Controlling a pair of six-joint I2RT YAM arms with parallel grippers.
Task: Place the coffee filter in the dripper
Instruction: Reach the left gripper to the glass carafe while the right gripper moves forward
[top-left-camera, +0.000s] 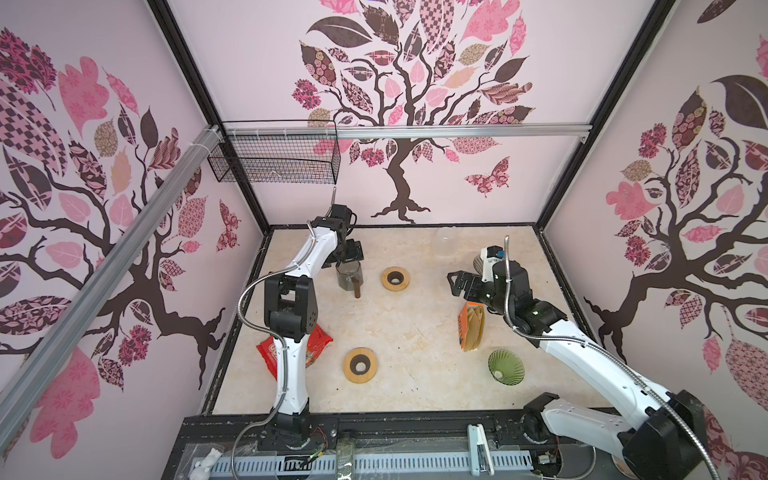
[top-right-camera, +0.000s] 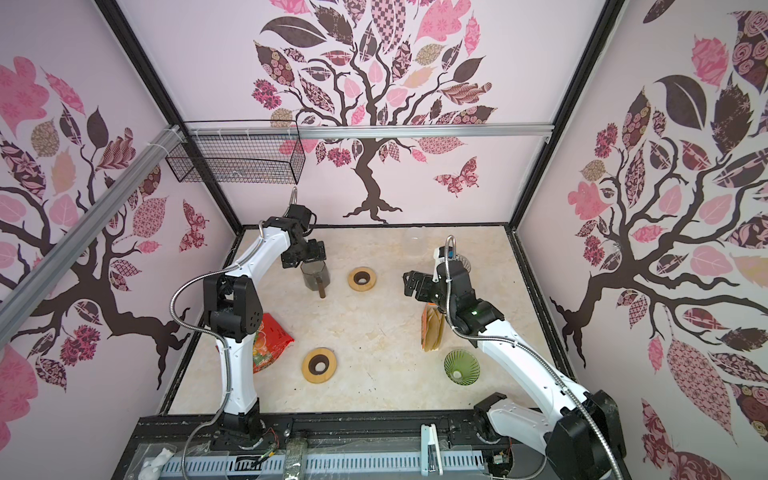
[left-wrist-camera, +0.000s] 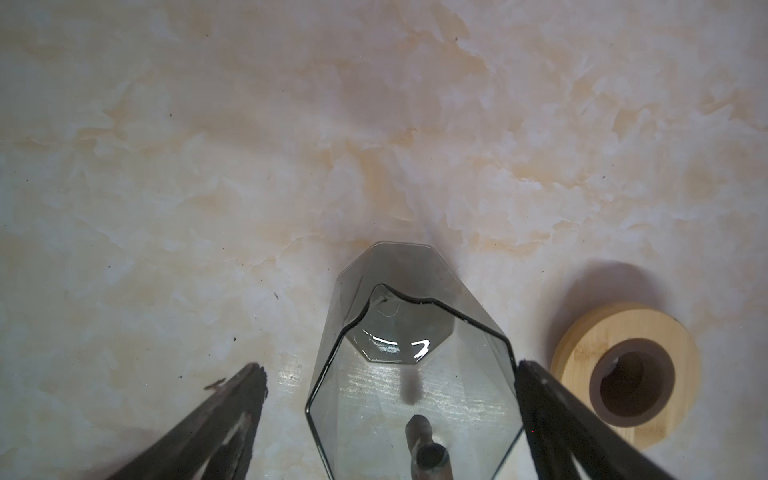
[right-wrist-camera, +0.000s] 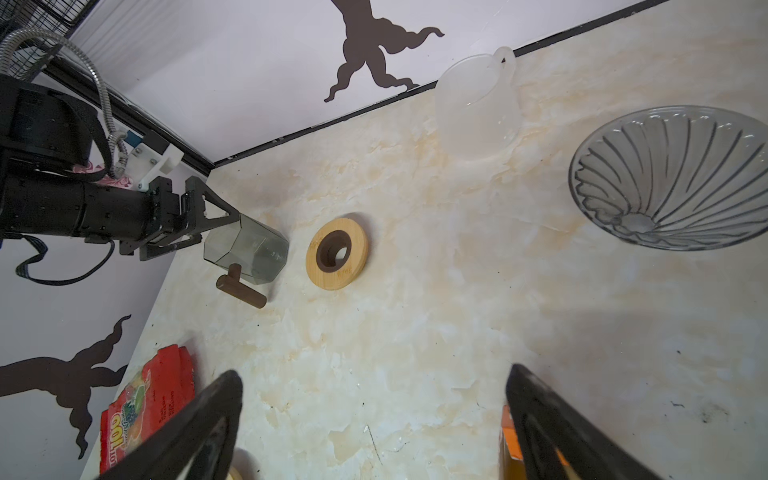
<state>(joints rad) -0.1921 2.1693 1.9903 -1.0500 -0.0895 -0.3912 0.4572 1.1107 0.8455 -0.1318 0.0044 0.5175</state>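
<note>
Brown paper coffee filters stick out of an orange pack (top-left-camera: 471, 328) (top-right-camera: 432, 330) lying at the table's right. A green glass dripper (top-left-camera: 505, 368) (top-right-camera: 461, 368) stands just in front of the pack. A clear ribbed dripper (right-wrist-camera: 673, 178) sits behind the right arm. My right gripper (top-left-camera: 457, 282) (right-wrist-camera: 374, 374) hangs open and empty above the table, just beyond the pack's far end. My left gripper (top-left-camera: 348, 257) (left-wrist-camera: 390, 374) is open at the back left. Its fingers straddle a smoky glass cup (left-wrist-camera: 411, 365) with a wooden handle.
Two wooden rings lie on the marble top, one by the cup (top-left-camera: 395, 279) and one nearer the front (top-left-camera: 360, 365). A red snack bag (top-left-camera: 270, 353) lies by the left arm's base. A clear pitcher (right-wrist-camera: 478, 108) stands at the back wall. A wire basket (top-left-camera: 274, 153) hangs on the rail.
</note>
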